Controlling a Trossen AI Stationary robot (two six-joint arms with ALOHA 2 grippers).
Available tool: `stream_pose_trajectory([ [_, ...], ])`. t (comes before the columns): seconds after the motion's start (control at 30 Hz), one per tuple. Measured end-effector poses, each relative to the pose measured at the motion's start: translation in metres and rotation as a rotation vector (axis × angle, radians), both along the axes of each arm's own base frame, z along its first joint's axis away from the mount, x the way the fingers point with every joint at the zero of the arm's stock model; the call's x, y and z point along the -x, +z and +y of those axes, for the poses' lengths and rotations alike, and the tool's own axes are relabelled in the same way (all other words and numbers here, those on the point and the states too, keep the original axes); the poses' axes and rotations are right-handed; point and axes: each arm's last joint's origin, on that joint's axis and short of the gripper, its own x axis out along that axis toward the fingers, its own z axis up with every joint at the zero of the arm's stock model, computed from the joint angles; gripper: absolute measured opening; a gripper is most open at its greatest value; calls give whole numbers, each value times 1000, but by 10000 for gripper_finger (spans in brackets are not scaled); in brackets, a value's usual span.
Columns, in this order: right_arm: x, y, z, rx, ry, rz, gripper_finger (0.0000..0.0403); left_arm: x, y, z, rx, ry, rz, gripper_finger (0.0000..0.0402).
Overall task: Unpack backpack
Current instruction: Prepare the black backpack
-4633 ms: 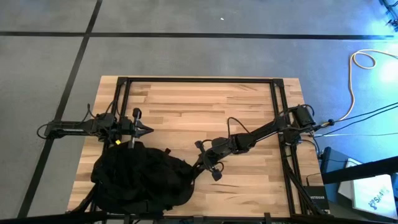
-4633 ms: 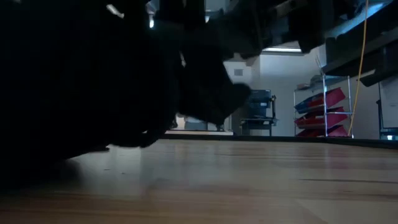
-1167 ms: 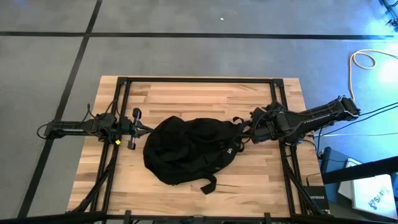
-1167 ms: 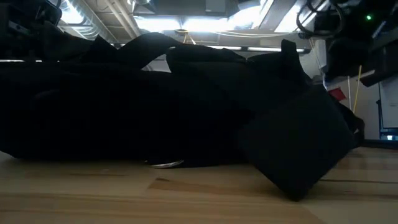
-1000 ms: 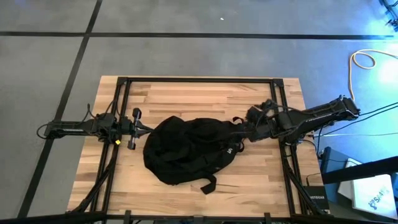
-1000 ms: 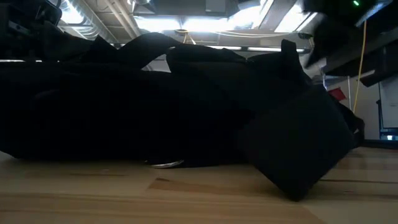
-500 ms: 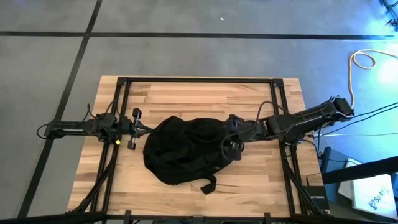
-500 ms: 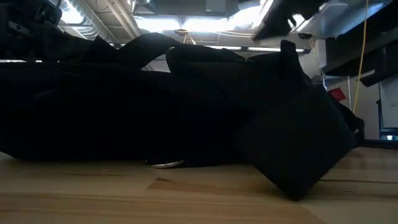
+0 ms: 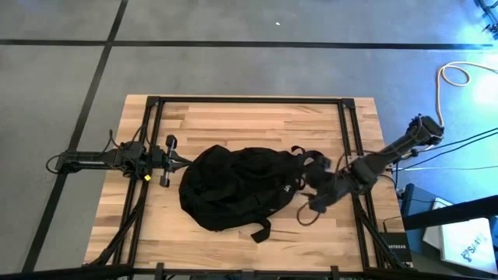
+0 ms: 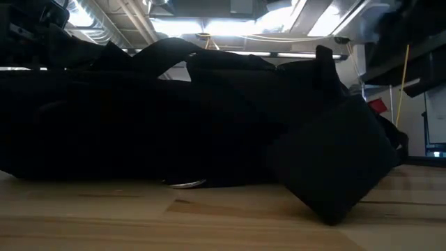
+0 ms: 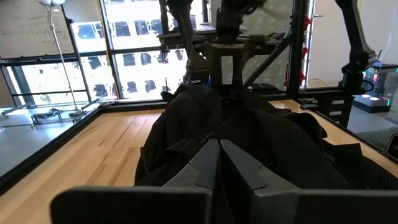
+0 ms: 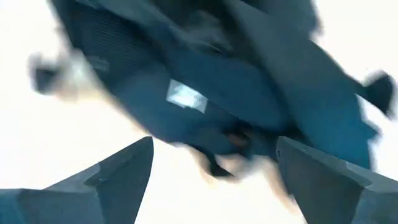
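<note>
Sitting mid-table [image 9: 233, 117], the backpack [image 9: 233, 187] lies flat, apparently unopened. Right hand [image 9: 317, 201], fingers apart and empty, has swung from over the bag's right side to just beside its near-right edge, probably lining up a new grasp. Left hand [image 9: 168, 161], fingers together, still waits beside the bag's far-left edge.

The backpack [image 9: 233, 187] is a large black bag of soft fabric, lying slumped on its side in the middle of the counter [image 9: 233, 117], a little nearer the front edge than the back. Its bulk is rounded and crumpled (no firm shape to it). A small white mark shows on the end toward the right edge, where loose black straps trail out. Another strap end pokes toward the front edge.
</note>
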Motion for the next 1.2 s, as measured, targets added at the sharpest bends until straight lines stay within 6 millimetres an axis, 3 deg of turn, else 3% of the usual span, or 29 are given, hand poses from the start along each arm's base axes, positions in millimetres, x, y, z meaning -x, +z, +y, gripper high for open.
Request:
stream_pose_trajectory([
  [0.13,14,-26,-2,1,-173,15,324,0,0,0,0,0,0,0],
  [0.33,23,-70,-9,-9,-299,-29,324,0,0,0,0,0,-1,0],
  [0.73,20,-107,-25,-73,-390,-124,314,0,0,0,0,0,0,0],
  [0.9,18,-109,-30,-74,-414,-138,250,0,0,0,0,0,0,0],
  [1.2,17,-109,-29,-56,-381,-142,69,0,0,0,0,0,-1,0],
])
